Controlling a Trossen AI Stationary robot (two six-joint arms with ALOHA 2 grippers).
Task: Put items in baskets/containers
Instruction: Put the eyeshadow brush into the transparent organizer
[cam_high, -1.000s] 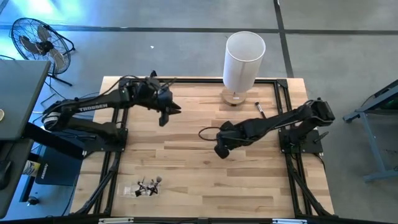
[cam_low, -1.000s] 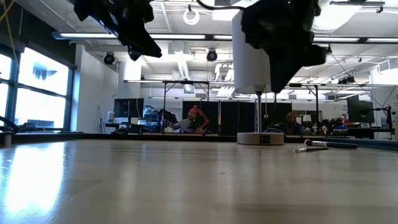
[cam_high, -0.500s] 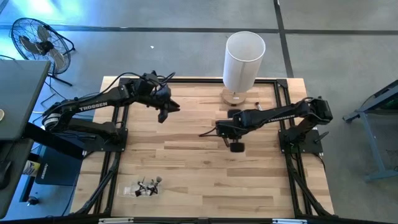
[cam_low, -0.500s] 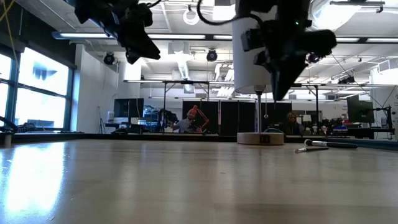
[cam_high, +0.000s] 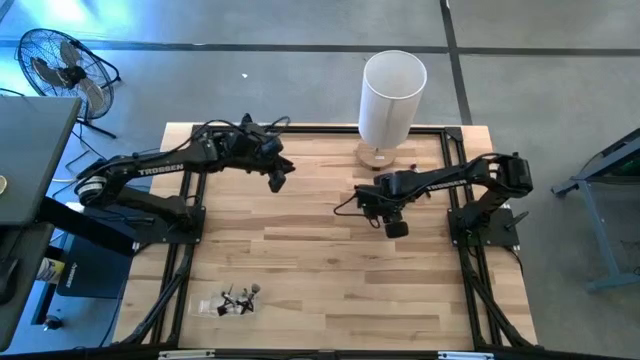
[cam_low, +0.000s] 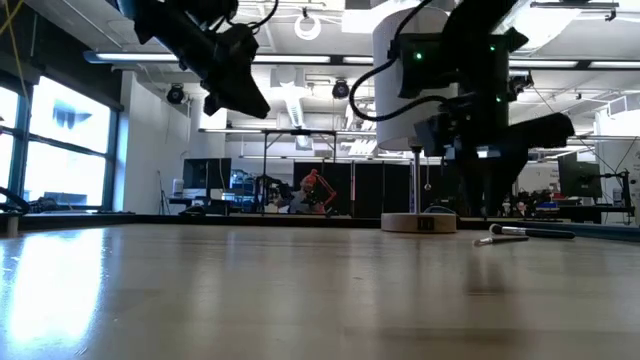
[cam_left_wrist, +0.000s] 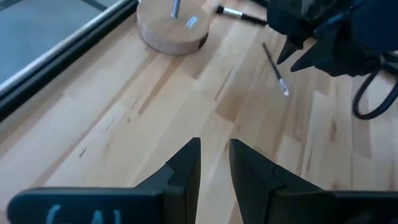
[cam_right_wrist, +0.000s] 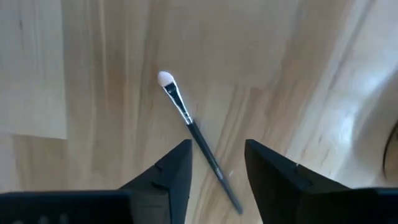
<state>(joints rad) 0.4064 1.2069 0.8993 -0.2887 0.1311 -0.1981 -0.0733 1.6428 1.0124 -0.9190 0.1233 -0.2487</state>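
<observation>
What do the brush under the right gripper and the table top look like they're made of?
Brush: slim dark handle, likely lacquered wood or plastic; shiny ferrule suggests metal; pale tuft looks like soft bristle. Table top: light wooden planks with visible grain and seams, and a smooth finish that shows a slight sheen in the low view.

— What do your arms look like?
— Both are dark, nearly black. My left arm (cam_high: 150, 172) carries white lettering along its link; my right arm (cam_high: 450, 180) does too, with a black cable looping beside it.
— And the fingers?
— Dark angular wedges (cam_right_wrist: 177, 171), and green lights glow on my right wrist housing (cam_low: 455, 60).
</observation>
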